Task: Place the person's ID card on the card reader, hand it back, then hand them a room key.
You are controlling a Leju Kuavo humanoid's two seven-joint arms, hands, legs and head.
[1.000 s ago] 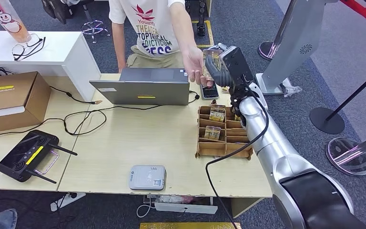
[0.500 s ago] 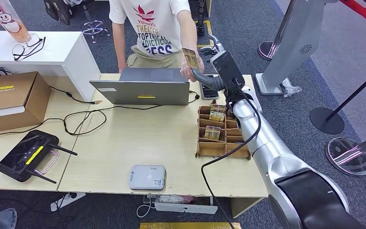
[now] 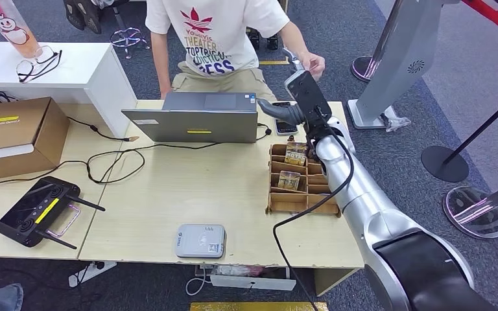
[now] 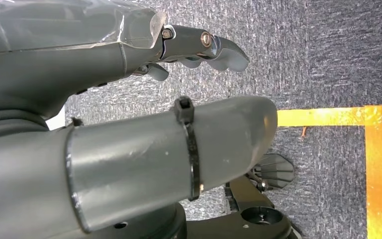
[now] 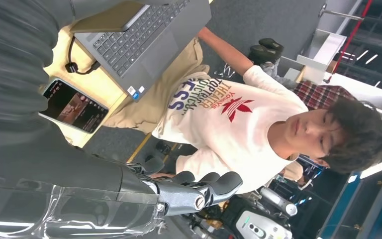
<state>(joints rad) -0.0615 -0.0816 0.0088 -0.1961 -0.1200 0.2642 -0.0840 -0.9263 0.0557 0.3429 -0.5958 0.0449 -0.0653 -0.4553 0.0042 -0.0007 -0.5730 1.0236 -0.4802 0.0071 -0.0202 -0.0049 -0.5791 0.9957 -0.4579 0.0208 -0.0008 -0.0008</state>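
Observation:
My right hand (image 3: pixel 300 97) is raised over the table's far edge, by the wooden organizer (image 3: pixel 301 202). Its fingers (image 5: pixel 201 188) are stretched out with nothing between them. The person (image 3: pixel 217 32) in a white T-shirt stands behind the laptop, and their hand (image 3: pixel 314 63) is just beyond my fingertips. I cannot make out a card in it. The grey card reader (image 3: pixel 200 240) lies at the table's near edge, nothing on it. Gold-brown key cards (image 3: pixel 290 180) stand in the organizer's slots. My left hand (image 4: pixel 129 129) hangs over the carpet, its fingers (image 4: pixel 214 47) loose and holding nothing.
A grey laptop (image 3: pixel 198 118) and a phone (image 3: pixel 285 124) are at the table's far edge. A cardboard box (image 3: pixel 13 133) and a black controller (image 3: pixel 39 210) lie at the left, with cables between them. Stanchion bases (image 3: pixel 444 163) stand on the carpet to the right.
The person took the card from my right hand, lifted it away, then drew their hand back and to the right. My right hand stays raised, now holding nothing.

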